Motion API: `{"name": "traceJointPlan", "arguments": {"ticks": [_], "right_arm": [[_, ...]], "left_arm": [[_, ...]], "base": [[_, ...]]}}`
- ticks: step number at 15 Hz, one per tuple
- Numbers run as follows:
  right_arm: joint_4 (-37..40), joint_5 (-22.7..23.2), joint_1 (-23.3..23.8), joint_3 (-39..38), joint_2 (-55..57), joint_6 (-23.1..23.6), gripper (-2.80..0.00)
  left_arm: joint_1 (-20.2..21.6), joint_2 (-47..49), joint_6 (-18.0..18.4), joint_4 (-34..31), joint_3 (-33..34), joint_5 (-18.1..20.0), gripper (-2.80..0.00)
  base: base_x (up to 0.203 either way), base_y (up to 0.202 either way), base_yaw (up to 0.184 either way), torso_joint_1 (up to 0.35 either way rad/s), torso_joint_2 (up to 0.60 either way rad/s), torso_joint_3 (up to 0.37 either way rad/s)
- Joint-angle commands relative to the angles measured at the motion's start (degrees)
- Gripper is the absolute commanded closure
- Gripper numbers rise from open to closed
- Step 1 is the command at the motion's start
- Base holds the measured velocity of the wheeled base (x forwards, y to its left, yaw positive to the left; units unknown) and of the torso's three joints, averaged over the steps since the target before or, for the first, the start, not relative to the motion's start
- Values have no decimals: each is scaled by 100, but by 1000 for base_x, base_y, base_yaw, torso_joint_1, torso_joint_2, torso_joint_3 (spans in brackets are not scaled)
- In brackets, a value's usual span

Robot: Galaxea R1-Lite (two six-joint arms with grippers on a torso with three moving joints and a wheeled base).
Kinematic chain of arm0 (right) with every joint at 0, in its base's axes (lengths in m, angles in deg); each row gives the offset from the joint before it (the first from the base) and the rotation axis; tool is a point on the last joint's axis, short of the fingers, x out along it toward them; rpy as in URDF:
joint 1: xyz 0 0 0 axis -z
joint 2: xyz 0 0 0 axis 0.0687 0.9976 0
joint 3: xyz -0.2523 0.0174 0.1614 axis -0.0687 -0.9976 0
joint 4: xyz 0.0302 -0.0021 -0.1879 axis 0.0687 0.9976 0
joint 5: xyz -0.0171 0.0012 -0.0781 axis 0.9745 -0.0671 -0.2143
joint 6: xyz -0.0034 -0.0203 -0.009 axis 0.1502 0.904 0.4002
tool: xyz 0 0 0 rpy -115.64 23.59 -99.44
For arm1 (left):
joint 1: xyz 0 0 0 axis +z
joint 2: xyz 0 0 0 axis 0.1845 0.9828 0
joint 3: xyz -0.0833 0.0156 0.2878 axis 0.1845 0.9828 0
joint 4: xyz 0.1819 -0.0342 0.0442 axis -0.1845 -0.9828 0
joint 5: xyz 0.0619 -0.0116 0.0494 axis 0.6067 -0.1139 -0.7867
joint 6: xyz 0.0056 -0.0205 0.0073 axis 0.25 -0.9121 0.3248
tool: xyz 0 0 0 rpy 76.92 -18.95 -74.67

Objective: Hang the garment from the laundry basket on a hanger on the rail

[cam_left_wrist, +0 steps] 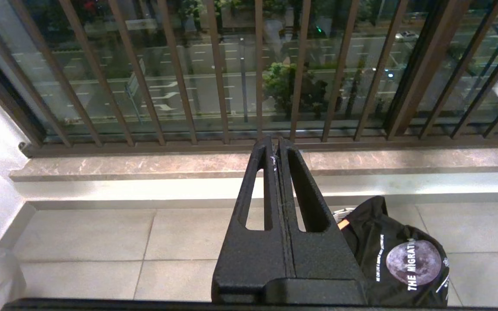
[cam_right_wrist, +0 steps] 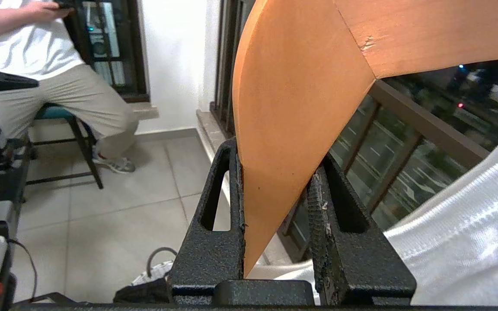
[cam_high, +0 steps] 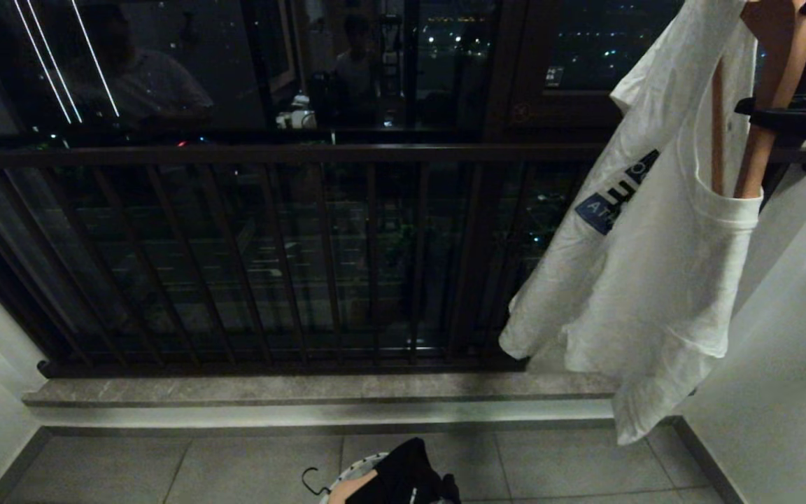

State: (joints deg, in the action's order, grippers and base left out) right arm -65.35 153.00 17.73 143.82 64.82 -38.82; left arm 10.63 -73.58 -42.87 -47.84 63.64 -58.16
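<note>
Right gripper (cam_right_wrist: 275, 194) up high, fingers (cam_right_wrist: 214, 216) partly closed and squeezing the flat wooden arm of the hanger (cam_right_wrist: 301, 108), one finger on each side of the wood. White T-shirt (cam_high: 648, 280) draped on that hanger, hanging down below the fingers, loose and bunched, with one sleeve drooping low. Soft and floppy cloth, light to lift, easy to slide off the smooth wood if tipped too far. Wood stiff and hard, so a good place to hold; best kept gripped on the flat arm and not on the cloth. Hook of the hanger not in sight, so no telling how near the rail it is. Left gripper (cam_left_wrist: 277, 151) parked, far from the hanger, fingers (cam_left_wrist: 257, 207) pressed shut with nothing between them. Laundry basket (cam_high: 364, 465) down on the floor tiles, far below the right fingers, with a black garment (cam_left_wrist: 400, 255) stuffed in it and spilling over the rim. Dark railing (cam_high: 270, 154) beyond the fingers, with night lights behind. Person on a chair (cam_right_wrist: 59, 73) off to the side in the right wrist view. Likely step now: carrying the dressed hanger up toward the rail.
</note>
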Motion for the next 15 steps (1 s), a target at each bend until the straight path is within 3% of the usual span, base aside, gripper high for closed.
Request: {"name": "traceJointPlan", "arguments": {"ticks": [1,15], "right_arm": [[-46,48,40,99,94,-16,0],[356,48,-92,944,488,-89,0]], "left_arm": [[0,0,2,4,9,0,0],[0,0,2,4,9,0,0]], "base": [[0,0,0,0,0,0],[0,0,0,0,0,0]]}}
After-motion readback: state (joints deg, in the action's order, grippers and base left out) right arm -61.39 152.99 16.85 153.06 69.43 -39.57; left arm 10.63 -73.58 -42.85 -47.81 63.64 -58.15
